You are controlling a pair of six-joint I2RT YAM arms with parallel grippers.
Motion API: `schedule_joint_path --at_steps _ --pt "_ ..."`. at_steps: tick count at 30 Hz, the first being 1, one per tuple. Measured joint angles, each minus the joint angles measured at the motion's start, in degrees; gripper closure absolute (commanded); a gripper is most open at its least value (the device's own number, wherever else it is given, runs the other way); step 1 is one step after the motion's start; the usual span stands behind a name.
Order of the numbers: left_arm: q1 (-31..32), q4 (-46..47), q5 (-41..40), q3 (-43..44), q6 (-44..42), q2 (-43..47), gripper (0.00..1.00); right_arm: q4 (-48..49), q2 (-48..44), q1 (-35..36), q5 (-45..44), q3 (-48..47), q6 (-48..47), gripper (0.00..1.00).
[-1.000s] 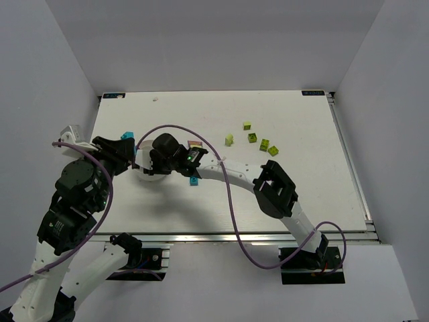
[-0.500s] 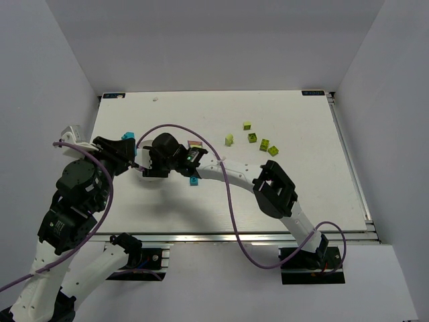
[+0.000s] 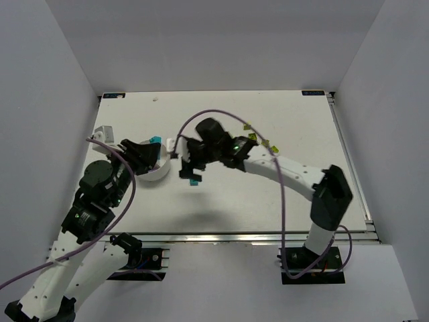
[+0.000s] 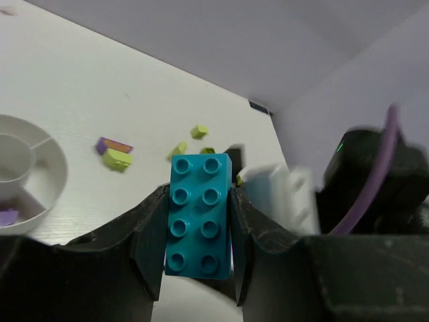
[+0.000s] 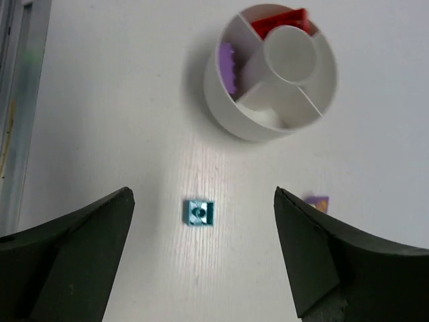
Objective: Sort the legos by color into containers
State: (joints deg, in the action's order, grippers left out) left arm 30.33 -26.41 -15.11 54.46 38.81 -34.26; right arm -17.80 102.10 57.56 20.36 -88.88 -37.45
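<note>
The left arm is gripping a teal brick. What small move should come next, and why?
Probably swing it over the dish and drop it in a free section. The left gripper is shut on the teal brick, and the dish already holds a red brick in one section and a purple brick in another, so teal likely needs its own.

**Top external:** high behind the arm bases (image 3: 134, 249) at 6 o'clock, looking down on the whole table (image 3: 301, 121).
**Left wrist:** high up, facing across the table past its jaws.
**Right wrist:** straight down from above.
All three share the white dish (image 3: 157, 176).
</note>
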Motion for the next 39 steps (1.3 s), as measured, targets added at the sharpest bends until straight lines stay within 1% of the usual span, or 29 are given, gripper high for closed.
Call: schedule_joint_path --at_steps 3,4,6,8,10,13,18,20,25,28,29,30,35,39 --pt "-0.04 5.53 6.19 -4.68 -0.7 -0.15 0.92 0.87 -8.2 -7.43 5.6 6.38 5.22 0.12" --pt "-0.04 7.3 8.22 -6.32 -0.85 -0.35 0.92 0.85 -10.84 -10.47 7.04 8.7 7.26 0.17" --pt "-0.04 11.5 12.39 -10.01 -1.01 -0.85 0.92 1.09 -14.62 -16.22 8.81 12.07 12.37 0.21" --pt "-0.04 16.13 16.17 -13.55 -1.16 -1.55 0.91 1.18 -16.79 -21.49 10.6 14.08 17.92 0.25" --pt "-0.04 19.5 19.21 -16.13 -1.31 -2.51 0.91 1.66 -18.16 -25.73 12.74 15.76 23.39 0.25" --pt "-0.02 24.09 22.32 -18.38 -1.33 -4.22 0.9 2.97 -20.81 -29.24 16.2 19.58 31.41 0.25" --pt "0.0 30.91 26.47 -20.04 -1.46 -6.05 0.9 7.89 -24.02 -29.16 22.14 23.74 45.7 0.28" --pt "0.17 33.22 27.39 -21.24 -2.08 -5.88 0.89 11.26 -24.39 -28.98 23.67 24.68 53.4 0.3" --pt "1.44 35.56 27.56 -24.72 -6.12 -3.78 0.88 16.87 -24.13 -28.98 24.65 25.16 70.9 0.3" --pt "2.38 35.98 26.56 -26.12 -8.92 -2.34 0.88 19.37 -23.61 -28.63 24.22 25.16 79.28 0.29" --pt "2.64 36.15 26.21 -26.43 -9.62 -2.16 0.88 19.76 -23.28 -28.39 23.78 25.09 81.57 0.28" --pt "2.95 36.33 25.77 -26.71 -10.43 -2.14 0.88 19.91 -22.69 -27.85 23.17 24.85 84.0 0.11" --pt "5.16 36.89 23.37 -26.77 -13.44 -4.24 0.87 20.57 -20.48 -24.2 21.55 24.48 89.35 0.11" --pt "7.96 36.87 21.14 -26.73 -15.8 -6.99 0.87 20.65 -19.21 -21.11 20.17 23.39 90.99 0.11"
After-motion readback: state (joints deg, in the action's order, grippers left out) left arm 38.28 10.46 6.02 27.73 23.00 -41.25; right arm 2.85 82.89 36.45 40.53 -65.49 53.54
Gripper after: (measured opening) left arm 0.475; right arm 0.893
